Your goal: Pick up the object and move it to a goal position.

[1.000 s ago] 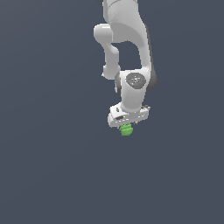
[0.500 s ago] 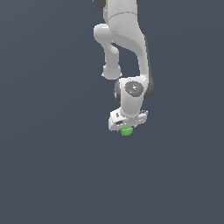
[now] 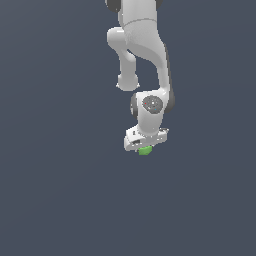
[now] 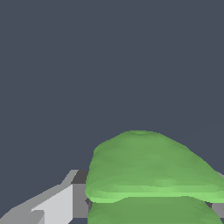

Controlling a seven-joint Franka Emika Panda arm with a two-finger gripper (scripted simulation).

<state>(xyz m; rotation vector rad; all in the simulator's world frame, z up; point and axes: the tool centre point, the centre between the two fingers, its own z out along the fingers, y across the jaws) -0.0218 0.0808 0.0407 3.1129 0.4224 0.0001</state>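
Around the arm, exterior view: flat dark grey-blue ground fills the frame to all four edges, with open room on every side of the arm; no seam or border shows.

Item 1, arm: white, jointed, entering at top centre of the frame and reaching down to just below mid-frame.

Item 2, gripper: white, at the arm's lower end, slightly right of frame centre. Fingers mostly hidden under its body; closed in on the object, which sits between them.

Item 3, object: bright green, small, roundish; only its lower part shows beneath the gripper. In the wrist view it is large and close, lumpy with soft ridges, beside a white and grey finger. Contact with the ground cannot be told.
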